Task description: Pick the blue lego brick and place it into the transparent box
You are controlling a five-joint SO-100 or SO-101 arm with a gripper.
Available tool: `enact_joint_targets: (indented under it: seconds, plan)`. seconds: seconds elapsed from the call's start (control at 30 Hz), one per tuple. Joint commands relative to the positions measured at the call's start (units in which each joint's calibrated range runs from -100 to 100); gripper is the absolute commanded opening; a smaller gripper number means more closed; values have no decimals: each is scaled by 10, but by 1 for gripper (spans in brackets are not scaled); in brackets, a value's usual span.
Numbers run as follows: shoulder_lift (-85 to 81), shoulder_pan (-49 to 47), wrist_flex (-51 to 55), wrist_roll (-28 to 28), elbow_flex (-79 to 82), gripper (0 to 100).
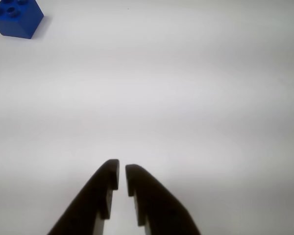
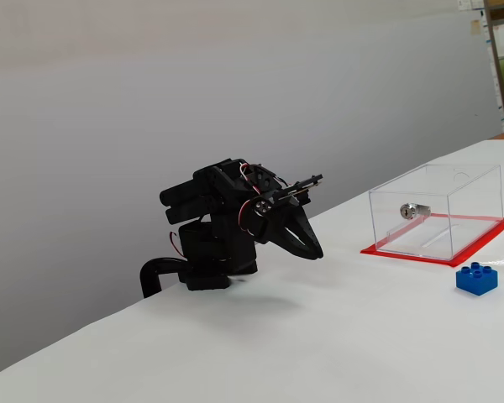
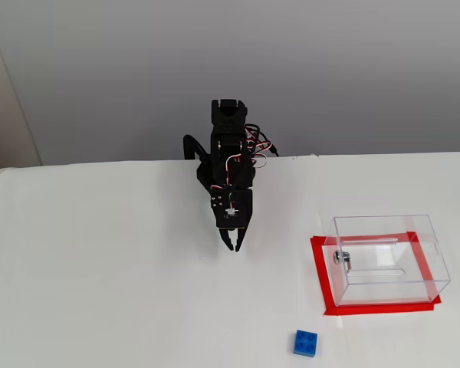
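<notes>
The tool [image 1: 121, 171] hangs folded low over the counter [image 1: 186, 98], its jaws nearly together with a thin slit between and nothing held, a resting pose before any reach. In the wrist view the blue lego brick [image 1: 15, 17] lies at eleven o'clock, well apart. In a fixed view it sits at five o'clock from the tool [image 3: 234, 247], the brick [image 3: 306, 343] loose near the transparent box [image 3: 387, 257], outside its red rim.

White table [image 3: 100, 291]: blue lego brick [image 3: 306, 343], transparent box [image 3: 389, 261], arm base [image 3: 215, 180]
</notes>
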Motion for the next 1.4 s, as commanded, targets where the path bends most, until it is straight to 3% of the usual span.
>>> enact_joint_targets:
  seconds: [0.0,1.37]
  plan:
    - [-6,5,-2,3,9,1]
    - [-4,-15,-4,0,-19,2]
